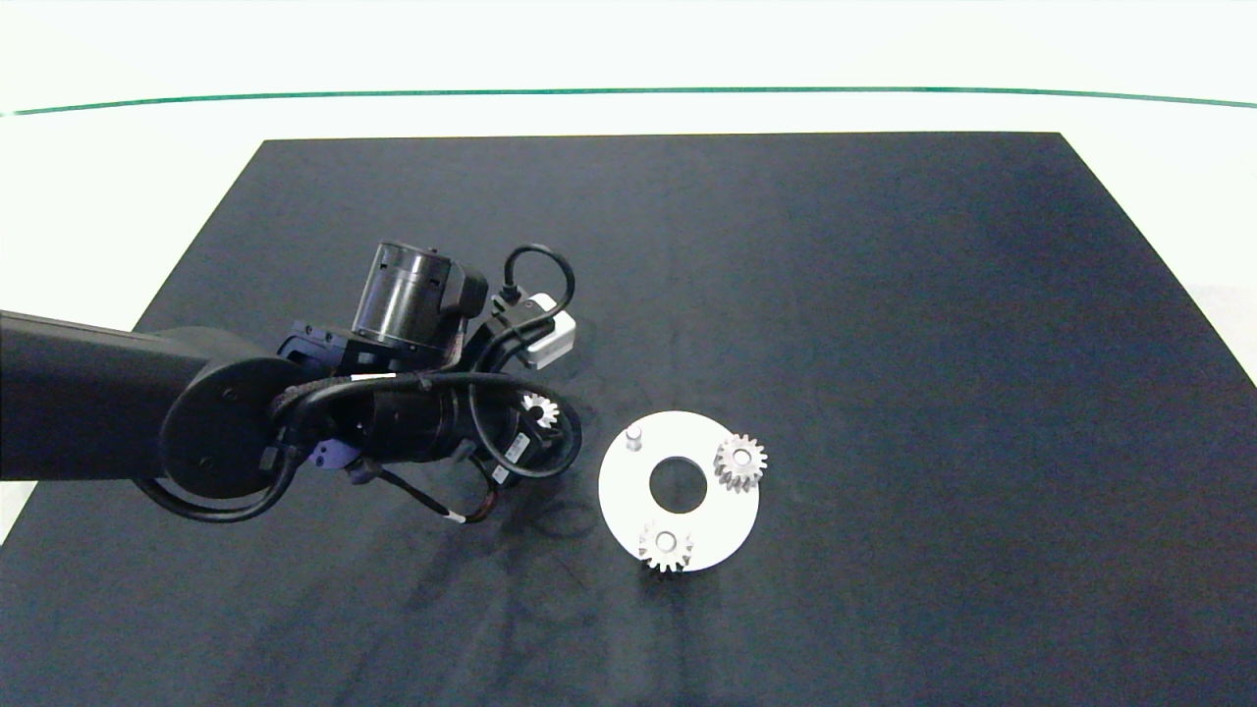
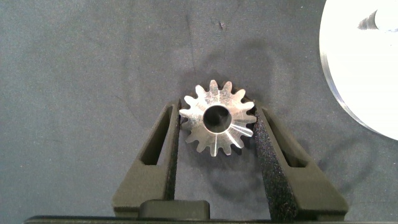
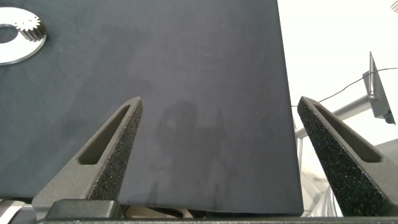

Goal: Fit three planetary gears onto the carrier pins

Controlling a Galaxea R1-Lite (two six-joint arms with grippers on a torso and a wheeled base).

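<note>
- Left of the flat white disc (image 1: 678, 525): left gripper (image 2: 217, 127) pinches the third small silver-grey metal spur gear (image 2: 217, 118), both pads on its teeth, bore unobstructed.
- On the disc: two matching gears (image 1: 740, 462) (image 1: 665, 546) sit on their pegs; one pale bare pin (image 1: 633, 433) stands on the far-left side.
- Step, as I read it: last gear in transit. Next move needs bore centred over that pin, gear level, straight descent.
- Room: black mat (image 1: 884, 295) open all round the disc; seated gears stand apart from the bare pin.
- Right gripper (image 3: 217, 149): fingers spread wide, holding nothing, parked near the mat's edge.
</note>
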